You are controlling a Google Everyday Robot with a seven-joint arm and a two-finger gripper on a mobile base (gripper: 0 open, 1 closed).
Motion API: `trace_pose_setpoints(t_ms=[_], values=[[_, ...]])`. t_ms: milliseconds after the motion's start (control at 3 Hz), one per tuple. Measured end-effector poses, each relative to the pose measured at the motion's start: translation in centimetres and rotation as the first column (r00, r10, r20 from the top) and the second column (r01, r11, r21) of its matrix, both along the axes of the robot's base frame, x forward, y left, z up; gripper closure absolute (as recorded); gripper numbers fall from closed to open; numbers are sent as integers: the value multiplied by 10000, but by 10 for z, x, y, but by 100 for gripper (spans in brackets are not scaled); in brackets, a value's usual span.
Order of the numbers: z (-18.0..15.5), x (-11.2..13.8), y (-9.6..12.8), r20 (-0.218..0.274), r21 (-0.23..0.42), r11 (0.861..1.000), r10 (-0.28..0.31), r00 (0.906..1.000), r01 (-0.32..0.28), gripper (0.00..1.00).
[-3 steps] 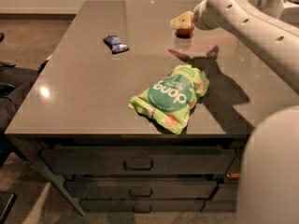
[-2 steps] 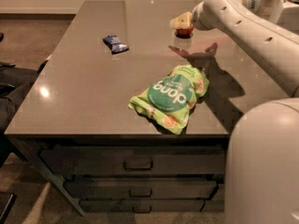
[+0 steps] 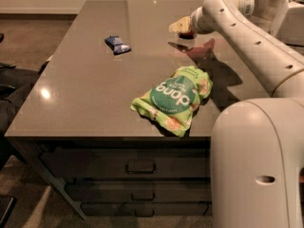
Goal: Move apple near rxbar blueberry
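Since a second ago the gripper (image 3: 183, 28) has edged left toward the rxbar blueberry (image 3: 118, 44), which is well apart. Jaws wide open above the apple (image 3: 188, 33), which still rests on the table (image 3: 85, 94).

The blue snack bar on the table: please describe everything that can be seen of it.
The rxbar blueberry is a small, flat, rectangular bar in a dark blue, slightly shiny wrapper with a paler patch near one end. It lies flat and slanted on the far left part of the grey table, and only the table touches it. The green bag lies apart, nearer the front; the gripper is above the far right part, well away from it.
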State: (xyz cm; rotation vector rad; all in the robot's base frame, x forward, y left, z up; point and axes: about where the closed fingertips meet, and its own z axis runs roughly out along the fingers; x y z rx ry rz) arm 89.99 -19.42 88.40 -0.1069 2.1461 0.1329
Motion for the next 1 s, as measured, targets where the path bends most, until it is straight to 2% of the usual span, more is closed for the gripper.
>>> trace_pose_setpoints(t_ms=[333, 667, 1000], values=[[-5, 10, 8, -13, 224, 9993, 300, 9996, -299, 0], [-6, 22, 10, 231, 368, 9991, 195, 9995, -203, 0], [-5, 38, 11, 631, 445, 9986, -324, 9975, 296, 3]])
